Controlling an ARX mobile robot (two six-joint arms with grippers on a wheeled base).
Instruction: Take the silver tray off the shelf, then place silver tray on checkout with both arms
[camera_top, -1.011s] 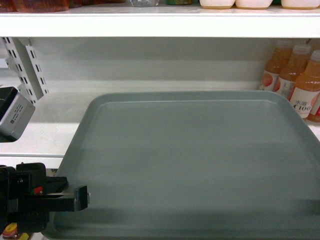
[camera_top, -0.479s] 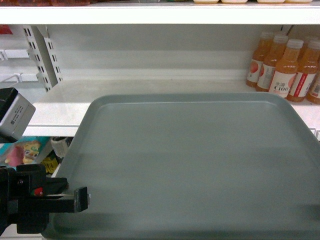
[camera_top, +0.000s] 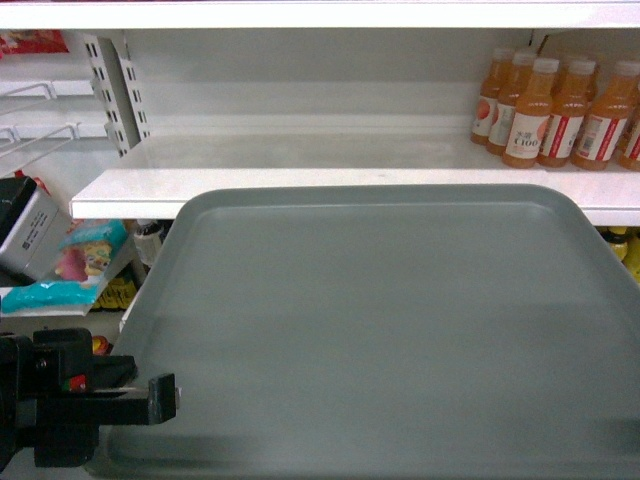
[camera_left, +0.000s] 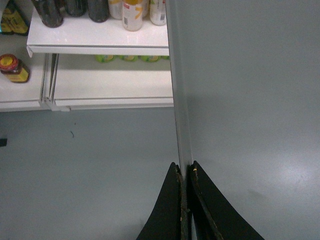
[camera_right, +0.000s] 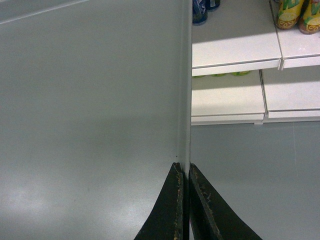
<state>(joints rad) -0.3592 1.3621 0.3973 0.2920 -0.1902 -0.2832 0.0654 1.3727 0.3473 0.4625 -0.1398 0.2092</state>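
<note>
Now the silver tray (camera_top: 400, 330) hangs clear of the shelf (camera_top: 300, 185). Left gripper (camera_left: 185, 172) and right gripper (camera_right: 183, 170) each pinch a side rim.

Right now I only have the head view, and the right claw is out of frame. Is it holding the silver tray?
Observer: Yes. In the right wrist view the right claw is shut on the silver tray, pinching its right rim.
Operator: Does the left claw pinch the rim too, or just sit beside it?
Observer: The left wrist view shows the left claw shut on the left rim, one finger on each side.
Operator: What is under that edge?
Observer: Bare grey floor; the lower shelf boards lie farther ahead.
</note>
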